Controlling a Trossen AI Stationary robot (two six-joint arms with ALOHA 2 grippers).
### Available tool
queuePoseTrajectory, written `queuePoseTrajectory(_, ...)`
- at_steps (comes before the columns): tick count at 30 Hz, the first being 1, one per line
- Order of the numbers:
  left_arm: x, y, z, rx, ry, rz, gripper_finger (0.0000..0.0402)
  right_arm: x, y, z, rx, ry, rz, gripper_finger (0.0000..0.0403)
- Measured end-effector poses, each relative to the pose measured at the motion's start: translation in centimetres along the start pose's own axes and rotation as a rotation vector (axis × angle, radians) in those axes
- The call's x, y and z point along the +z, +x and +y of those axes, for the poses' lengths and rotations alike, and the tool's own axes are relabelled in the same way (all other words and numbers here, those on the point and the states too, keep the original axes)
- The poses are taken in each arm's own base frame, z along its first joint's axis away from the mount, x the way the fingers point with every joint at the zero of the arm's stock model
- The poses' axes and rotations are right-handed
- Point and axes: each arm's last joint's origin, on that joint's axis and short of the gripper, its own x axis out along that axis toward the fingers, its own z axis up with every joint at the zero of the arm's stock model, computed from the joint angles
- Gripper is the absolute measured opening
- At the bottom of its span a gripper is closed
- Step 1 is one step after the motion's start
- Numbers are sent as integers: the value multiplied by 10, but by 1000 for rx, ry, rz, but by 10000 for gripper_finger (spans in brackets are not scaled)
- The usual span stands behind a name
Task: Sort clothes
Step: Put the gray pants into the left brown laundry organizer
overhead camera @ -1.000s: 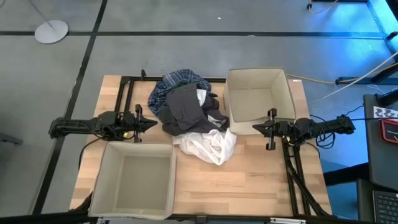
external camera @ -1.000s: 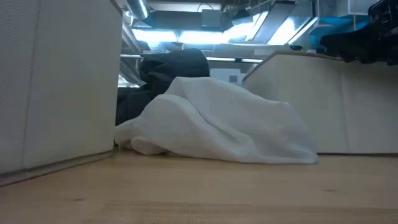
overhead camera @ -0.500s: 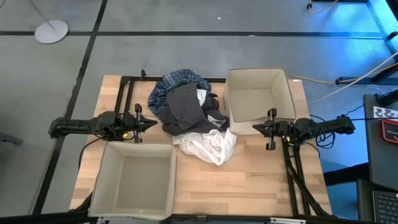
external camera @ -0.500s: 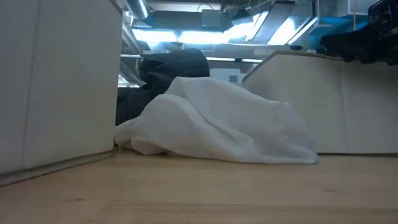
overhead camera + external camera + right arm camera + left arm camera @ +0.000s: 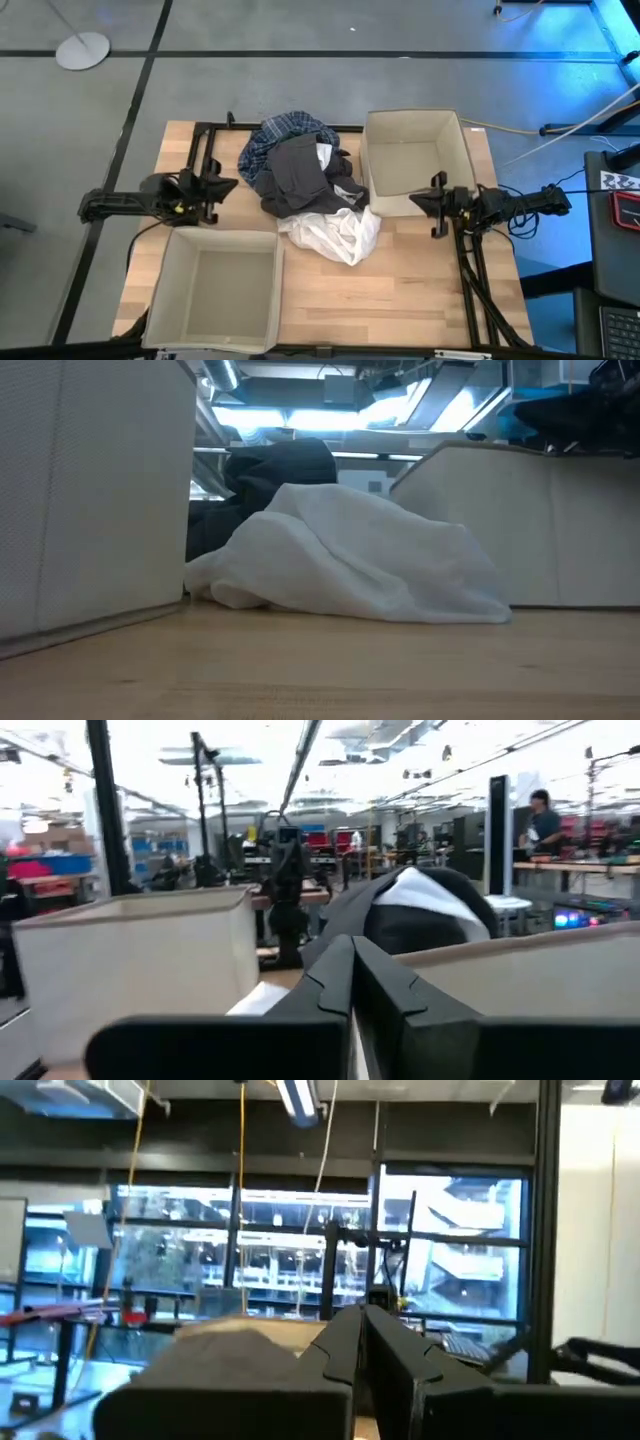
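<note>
Nothing sorted yet: the clothes [image 5: 305, 185] lie heaped mid-worktop, both bins [image 5: 222, 300] empty; my left fingers [image 5: 228, 186] and right fingers [image 5: 418, 197] are pressed together.

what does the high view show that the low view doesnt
Only the high view shows the plaid shirt, the left gripper, shut and apart from the pile, and inside both bins. Only the low view shows the room's ceiling lights behind the table. Both show the white piece in front of the dark grey-black piece, between the near bin and far bin.
</note>
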Motion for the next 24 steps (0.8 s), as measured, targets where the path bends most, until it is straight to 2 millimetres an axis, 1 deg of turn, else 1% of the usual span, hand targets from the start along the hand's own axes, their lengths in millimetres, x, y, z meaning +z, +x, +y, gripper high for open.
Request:
queuePoseTrajectory(2, 11, 2, 1, 33, 1, -20, 8, 1, 0, -1, -21, 4, -12, 12)
queuePoseTrajectory(5, 21, 10, 2, 70, 40, 8, 7, 2, 0, -2, -52, 7, -19, 12)
queuePoseTrajectory(7, 29, 18, 2, 100, 63, 43, 7, 3, 0, -2, -76, 9, -22, 12)
queuePoseTrajectory(10, 43, 35, 2, 154, 82, 120, 7, 3, 0, -2, -74, 3, -11, 12)
queuePoseTrajectory(14, 63, 66, 2, 210, 139, 251, 8, 4, 0, -3, -87, -6, -12, 12)
queuePoseTrajectory(18, 84, 102, 3, 276, 207, 381, 7, 5, 0, -3, -89, -25, -11, 12)
queuePoseTrajectory(21, 96, 128, 7, 321, 238, 478, 7, 5, 0, -3, -89, -24, -12, 12)
queuePoseTrajectory(24, 108, 153, 10, 351, 247, 517, 7, 5, 0, -3, -89, -25, -11, 12)
